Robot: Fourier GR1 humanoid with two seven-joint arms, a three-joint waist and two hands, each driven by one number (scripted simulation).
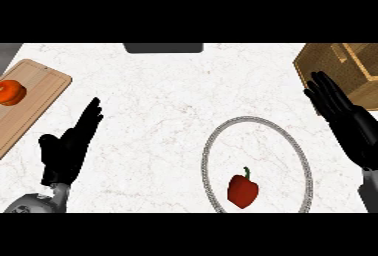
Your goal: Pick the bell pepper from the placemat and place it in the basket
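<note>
I count one pepper [243, 190] on one round placemat [255, 118], below and left of my right hand's [354, 125] straight, slightly spread fingers, their tips against one basket [322, 57], while my left hand's [66, 150] straight, close-set fingers point up beside one cutting board [37, 95].

White marble counter [162, 100], faint veins, evenly lit; dark grey slab [163, 48] at far edge.

Bright, even illumination over the pale table [162, 115], which reads nearly white throughout. The black left hand [66, 150] and right hand [347, 117] carry only faint grey highlights. The bell pepper [243, 190] darkens toward its lower tip.
</note>
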